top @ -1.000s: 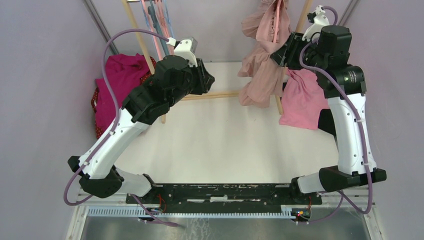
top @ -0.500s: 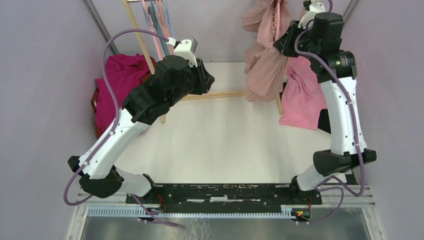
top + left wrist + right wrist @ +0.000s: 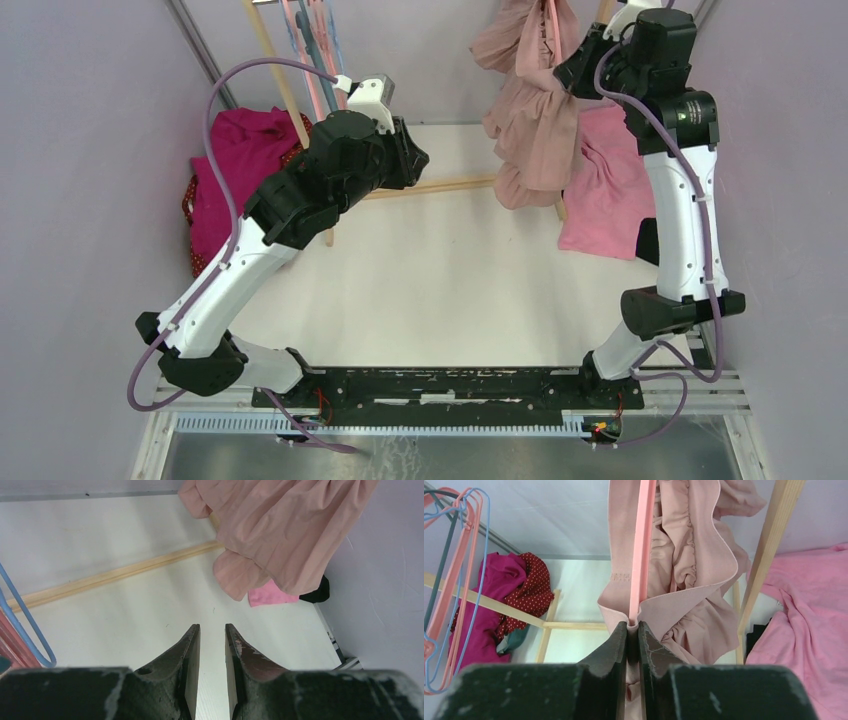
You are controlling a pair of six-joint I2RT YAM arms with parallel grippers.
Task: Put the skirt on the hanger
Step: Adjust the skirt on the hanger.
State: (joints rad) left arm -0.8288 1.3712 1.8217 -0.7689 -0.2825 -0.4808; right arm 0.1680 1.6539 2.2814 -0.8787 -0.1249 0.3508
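Now: right gripper (image 3: 633, 627) pinched nearly closed on skirt's waistband at end of slim pink plastic hanger (image 3: 644, 540). Dusty-pink gathered fabric skirt (image 3: 684, 555) draped over it, beside pale wooden rack post (image 3: 769, 555). Left gripper (image 3: 212, 632) slightly parted, empty. Judged step: seating the skirt. Next probably calls for evening the waistband without slippage.

My white table (image 3: 440, 270): wooden rail (image 3: 450, 187) lies across the far end. Magenta clothes (image 3: 235, 160) heaped far left, pink cloth (image 3: 610, 200) far right.
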